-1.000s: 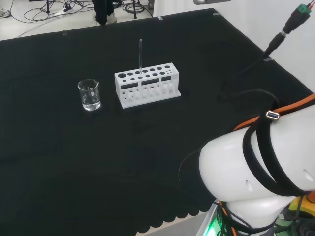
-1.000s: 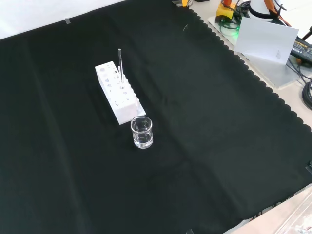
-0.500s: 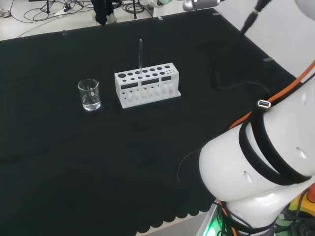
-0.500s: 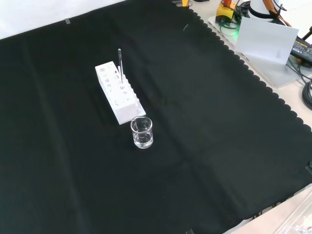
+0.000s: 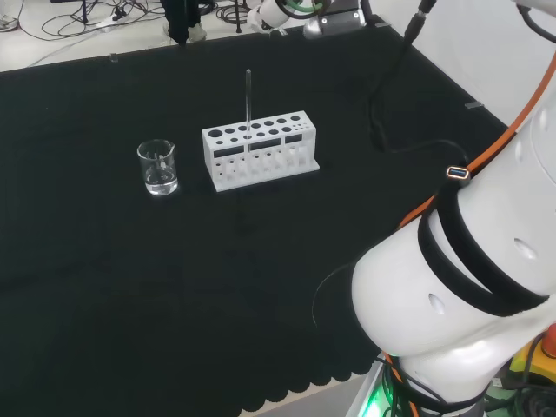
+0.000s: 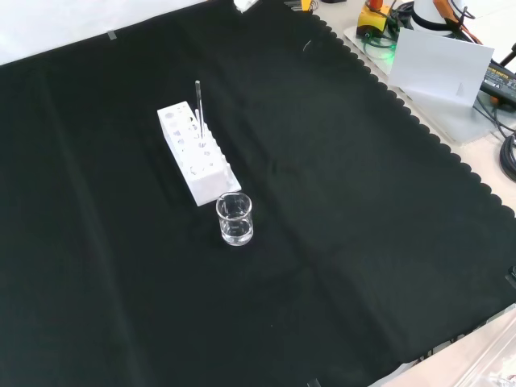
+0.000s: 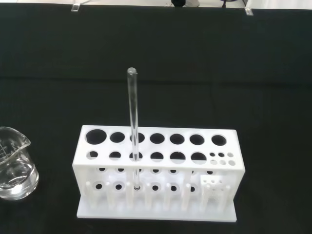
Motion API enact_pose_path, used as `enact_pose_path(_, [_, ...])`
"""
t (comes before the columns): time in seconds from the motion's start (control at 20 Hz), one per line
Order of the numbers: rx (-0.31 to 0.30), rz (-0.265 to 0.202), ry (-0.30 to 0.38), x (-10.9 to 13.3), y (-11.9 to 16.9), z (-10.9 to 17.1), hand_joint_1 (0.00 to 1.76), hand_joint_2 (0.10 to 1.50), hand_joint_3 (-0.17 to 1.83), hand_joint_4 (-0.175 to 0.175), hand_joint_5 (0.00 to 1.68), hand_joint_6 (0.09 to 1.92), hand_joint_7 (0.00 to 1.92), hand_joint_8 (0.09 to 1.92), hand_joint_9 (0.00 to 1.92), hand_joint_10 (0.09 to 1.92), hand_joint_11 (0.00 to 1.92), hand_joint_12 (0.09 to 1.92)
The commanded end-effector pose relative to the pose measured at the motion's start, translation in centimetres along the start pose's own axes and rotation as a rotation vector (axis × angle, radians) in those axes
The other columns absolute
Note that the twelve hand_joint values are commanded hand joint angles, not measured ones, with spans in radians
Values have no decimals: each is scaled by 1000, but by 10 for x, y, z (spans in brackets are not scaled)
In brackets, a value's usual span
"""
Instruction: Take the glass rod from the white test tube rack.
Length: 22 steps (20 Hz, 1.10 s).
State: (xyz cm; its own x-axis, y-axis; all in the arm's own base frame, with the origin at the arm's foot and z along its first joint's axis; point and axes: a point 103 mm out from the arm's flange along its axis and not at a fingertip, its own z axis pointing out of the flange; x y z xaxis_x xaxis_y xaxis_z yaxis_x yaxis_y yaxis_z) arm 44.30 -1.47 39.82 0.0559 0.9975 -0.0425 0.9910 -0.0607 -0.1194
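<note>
1. A small white bit of the robot hand (image 5: pixel 276 12) peeks in at the top edge of the head view, far behind the rack. I cannot tell if its fingers are straight or curled.
2. The robot hand is well away from the glass rod and touches nothing on the worktop.
3. The glass rod (image 7: pixel 132 126) stands up straight in the white test tube rack (image 7: pixel 157 170). It sits in a hole in the nearer row of the rack in the wrist view, the third hole from the beaker's end.
4. The top of the glass rod (image 5: pixel 248 102) sticks up high above the rack (image 5: pixel 260 149) in the head view. It looks thin and clear.
5. The rack has two rows of round holes on top and some tiny holes at one end. All the other holes have nothing in them.
6. A small glass beaker (image 5: pixel 158 168) stands just beside the rack, on its left in the head view. It does not touch the rack. It has a little clear water at the bottom.
7. In the front view the beaker (image 6: pixel 235 218) is in front of the rack (image 6: pixel 193 152), and the glass rod (image 6: pixel 198 104) rises from near the rack's middle.
8. All of this rests on the worktop (image 6: pixel 347 218), which has a black cloth over it.
9. The big white shape at the right of the head view is the robot's own arm (image 5: pixel 460 295).
</note>
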Motion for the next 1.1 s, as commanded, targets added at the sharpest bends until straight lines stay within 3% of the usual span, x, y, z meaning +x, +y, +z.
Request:
enact_pose_path(0.05, [33, -8, -68, 26, 14, 13, 658, 821, 437, -175, 281, 87, 317, 882, 686, 811, 538, 1349])
enact_pose_path(0.2, [23, -29, -45, 27, 23, 21, 658, 821, 442, -175, 283, 87, 328, 887, 707, 811, 573, 1335])
enact_pose_path(0.3, [15, -26, -15, 12, 31, 42, 658, 821, 446, -175, 287, 87, 343, 895, 725, 813, 592, 1326])
enact_pose_path(0.5, [12, -46, 5, -3, 41, 58, 657, 822, 452, -175, 295, 87, 370, 905, 753, 816, 636, 1306])
enact_pose_path(0.55, [113, 19, -73, -2, 46, 64, 656, 824, 453, -175, 299, 87, 376, 908, 761, 817, 643, 1304])
enact_pose_path(0.6, [98, -26, -43, 11, 50, 61, 654, 826, 454, -175, 303, 87, 381, 910, 767, 819, 650, 1303])
enact_pose_path(0.65, [-27, -128, 33, 25, 50, 53, 652, 827, 456, -175, 306, 87, 386, 912, 773, 821, 656, 1302])
enact_pose_path(0.7, [-51, -146, 62, 27, 50, 52, 651, 829, 456, -175, 309, 87, 390, 914, 777, 822, 662, 1301])
enact_pose_path(0.8, [-29, -123, 83, 17, 54, 59, 648, 831, 458, -175, 316, 87, 399, 917, 788, 826, 669, 1300])
enact_pose_path(0.9, [-23, -109, 51, 9, 57, 68, 646, 833, 460, -175, 325, 87, 422, 922, 805, 832, 685, 1293])
enact_pose_path(0.95, [-4, -115, -5, 20, 62, 67, 645, 833, 461, -175, 334, 87, 441, 925, 819, 837, 702, 1291])
enact_pose_path(1.1, [23, -91, -13, 25, 67, 69, 643, 836, 465, -175, 355, 87, 479, 931, 852, 852, 748, 1280])
